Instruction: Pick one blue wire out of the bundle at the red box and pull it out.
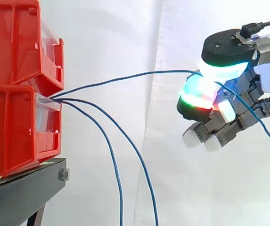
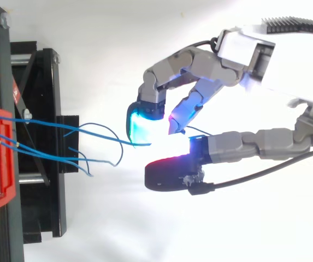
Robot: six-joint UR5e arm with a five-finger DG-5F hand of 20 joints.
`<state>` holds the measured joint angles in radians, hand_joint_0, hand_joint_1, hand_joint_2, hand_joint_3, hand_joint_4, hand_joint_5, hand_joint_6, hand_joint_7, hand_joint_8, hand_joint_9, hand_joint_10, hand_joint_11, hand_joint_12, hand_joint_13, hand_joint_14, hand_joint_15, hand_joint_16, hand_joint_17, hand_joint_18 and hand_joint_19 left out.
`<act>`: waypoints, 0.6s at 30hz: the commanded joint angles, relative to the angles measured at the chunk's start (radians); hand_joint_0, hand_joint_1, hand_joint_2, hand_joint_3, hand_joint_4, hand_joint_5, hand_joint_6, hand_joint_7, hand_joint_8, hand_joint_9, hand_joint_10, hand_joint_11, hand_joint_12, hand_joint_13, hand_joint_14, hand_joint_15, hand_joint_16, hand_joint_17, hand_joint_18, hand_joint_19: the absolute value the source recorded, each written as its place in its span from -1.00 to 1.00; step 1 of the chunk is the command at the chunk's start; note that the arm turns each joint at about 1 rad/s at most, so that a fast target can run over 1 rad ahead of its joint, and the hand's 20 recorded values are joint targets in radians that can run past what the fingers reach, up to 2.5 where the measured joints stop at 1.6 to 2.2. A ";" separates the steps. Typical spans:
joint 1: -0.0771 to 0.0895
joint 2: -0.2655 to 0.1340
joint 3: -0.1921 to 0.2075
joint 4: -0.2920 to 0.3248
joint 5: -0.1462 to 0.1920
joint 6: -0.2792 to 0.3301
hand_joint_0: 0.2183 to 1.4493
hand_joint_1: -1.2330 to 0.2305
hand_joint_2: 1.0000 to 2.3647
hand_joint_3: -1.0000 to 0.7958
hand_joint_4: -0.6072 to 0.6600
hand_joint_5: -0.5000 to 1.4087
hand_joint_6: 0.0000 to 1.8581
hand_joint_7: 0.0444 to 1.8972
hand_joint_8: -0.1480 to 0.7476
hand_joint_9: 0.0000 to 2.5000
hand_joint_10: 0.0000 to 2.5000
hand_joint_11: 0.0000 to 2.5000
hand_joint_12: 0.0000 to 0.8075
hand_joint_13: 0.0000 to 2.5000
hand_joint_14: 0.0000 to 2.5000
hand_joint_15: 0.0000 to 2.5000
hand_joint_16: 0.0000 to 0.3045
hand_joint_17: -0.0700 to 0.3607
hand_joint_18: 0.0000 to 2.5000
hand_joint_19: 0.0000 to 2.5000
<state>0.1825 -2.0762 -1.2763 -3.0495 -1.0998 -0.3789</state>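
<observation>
A white cloth curtain (image 1: 125, 37) hangs behind the whole scene. At the left, two red plastic storage bins (image 1: 12, 132) are stacked one on the other, and they rest on a black metal stand (image 1: 21, 193) with a bolt at its near corner. The robot's grey jointed hand (image 1: 266, 77) reaches in from the right and hangs well apart from the bins, at about the height of the seam between them. Its glowing fingertip pads (image 1: 198, 94) are curled together and pinch one thin blue wire (image 1: 125, 77). One pad shines cyan-green above the wire and another red and green below it. This blue wire leaves the front opening of the lower bin and rises in a shallow arc to the right as far as the pads. Past the hand, it drops towards the lower right. Two other blue wires (image 1: 111, 146) come from the same opening and droop loosely downward, clear of the hand.
</observation>
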 commanded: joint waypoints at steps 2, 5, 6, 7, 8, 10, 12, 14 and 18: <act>0.000 -0.001 0.000 0.000 0.000 0.000 -0.34 -0.50 -0.97 0.02 0.12 -0.53 -0.05 0.04 -0.07 -0.21 -0.99 -0.63 -0.05 -0.57 -0.99 -0.75 -0.64 -0.11 -0.65 -0.67; 0.000 -0.001 0.000 0.000 0.000 0.000 -0.34 -0.50 -0.97 0.02 0.12 -0.53 -0.05 0.04 -0.07 -0.21 -0.98 -0.62 -0.05 -0.57 -0.99 -0.75 -0.64 -0.11 -0.64 -0.67; 0.000 -0.001 0.000 0.000 0.000 0.000 -0.34 -0.50 -0.97 0.02 0.12 -0.53 -0.05 0.04 -0.07 -0.21 -0.98 -0.62 -0.05 -0.57 -0.99 -0.75 -0.64 -0.11 -0.65 -0.67; 0.000 0.001 0.000 0.000 0.000 0.000 -0.34 -0.50 -0.97 0.02 0.12 -0.53 -0.05 0.04 -0.07 -0.21 -0.98 -0.62 -0.05 -0.57 -0.99 -0.75 -0.64 -0.11 -0.64 -0.67; 0.000 0.001 0.000 0.000 0.000 0.000 -0.34 -0.50 -0.97 0.02 0.12 -0.53 -0.05 0.04 -0.07 -0.21 -0.98 -0.62 -0.05 -0.57 -0.99 -0.75 -0.64 -0.10 -0.64 -0.67; 0.000 0.001 0.000 0.000 0.000 0.000 -0.34 -0.50 -0.97 0.01 0.13 -0.53 -0.05 0.04 -0.07 -0.21 -0.98 -0.62 -0.05 -0.57 -0.99 -0.75 -0.64 -0.10 -0.65 -0.67; 0.000 -0.001 0.000 0.000 0.000 0.000 -0.34 -0.50 -0.97 0.02 0.12 -0.53 -0.05 0.04 -0.06 -0.21 -0.98 -0.62 -0.04 -0.57 -0.99 -0.75 -0.64 -0.10 -0.64 -0.67; 0.000 0.001 0.000 0.000 0.000 0.000 -0.35 -0.50 -0.97 0.02 0.12 -0.53 -0.05 0.04 -0.07 -0.21 -0.98 -0.62 -0.04 -0.57 -0.99 -0.75 -0.64 -0.10 -0.64 -0.67; 0.000 -0.001 0.000 0.000 0.000 0.000 -0.34 -0.50 -0.97 0.02 0.12 -0.53 -0.05 0.04 -0.07 -0.21 -0.98 -0.62 -0.04 -0.57 -0.99 -0.75 -0.64 -0.10 -0.64 -0.67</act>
<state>0.1825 -2.0763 -1.2763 -3.0495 -1.0999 -0.3789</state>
